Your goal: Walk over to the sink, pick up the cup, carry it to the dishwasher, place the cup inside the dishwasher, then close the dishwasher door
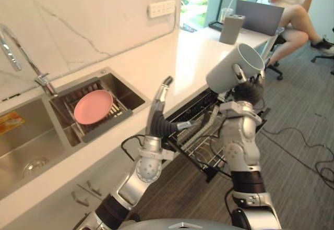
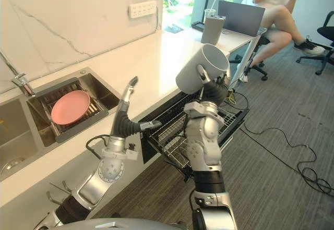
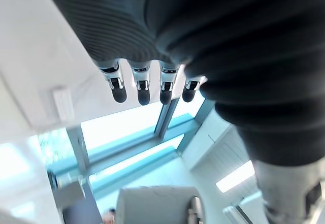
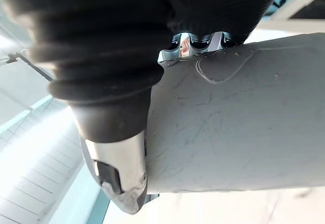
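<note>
Left hand (image 1: pixel 159 105) open, right hand (image 1: pixel 250 92) gripping grey cup (image 1: pixel 232 71) over dishwasher rack (image 1: pixel 201 136)

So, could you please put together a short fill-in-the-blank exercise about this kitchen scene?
The right hand is curled round a grey ____.
The plate in the sink's drain basket is coloured ____.
The dishwasher's wire rack is pulled ____.
The left hand, fingers straight, holds ____.
Missing words: cup; pink; out; nothing.
</note>
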